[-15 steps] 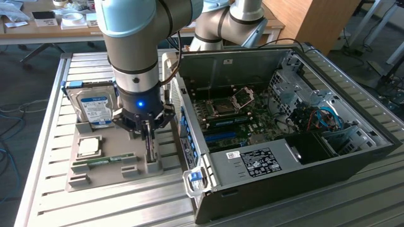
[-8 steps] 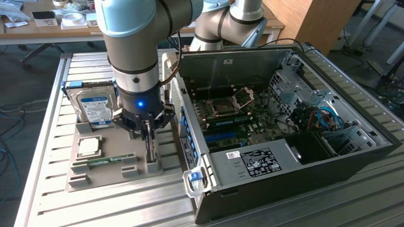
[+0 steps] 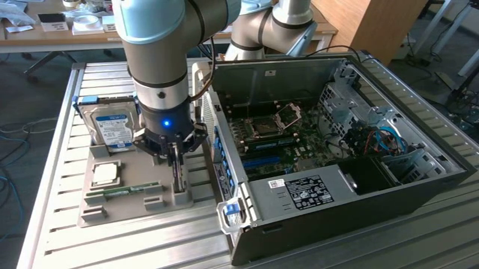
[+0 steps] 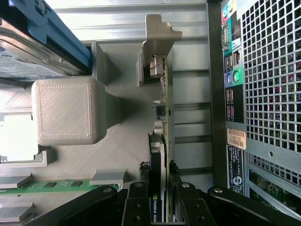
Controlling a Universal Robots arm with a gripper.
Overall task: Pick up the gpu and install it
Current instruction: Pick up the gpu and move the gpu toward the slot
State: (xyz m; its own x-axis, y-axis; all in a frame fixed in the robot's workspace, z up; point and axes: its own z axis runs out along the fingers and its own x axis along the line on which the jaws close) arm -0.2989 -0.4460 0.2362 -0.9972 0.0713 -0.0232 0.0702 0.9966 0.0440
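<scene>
The gpu (image 3: 178,182) stands edgewise on the tray (image 3: 112,217) (hard drive (image 3: 112,128) alongside), beside the case (image 3: 299,230).

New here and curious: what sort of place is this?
Probably a robotics lab or workshop: a robot arm works over a slatted metal table beside an opened computer case, with cluttered desks behind.

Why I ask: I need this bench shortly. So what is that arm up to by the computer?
The robot arm has lowered its hand onto the gpu, which stands on edge in a slot of the gray holder beside the open computer case. The card sits in the holder, so it is not yet lifted or installed. A hard drive and a green memory stick rest in the same holder, untouched.
</scene>
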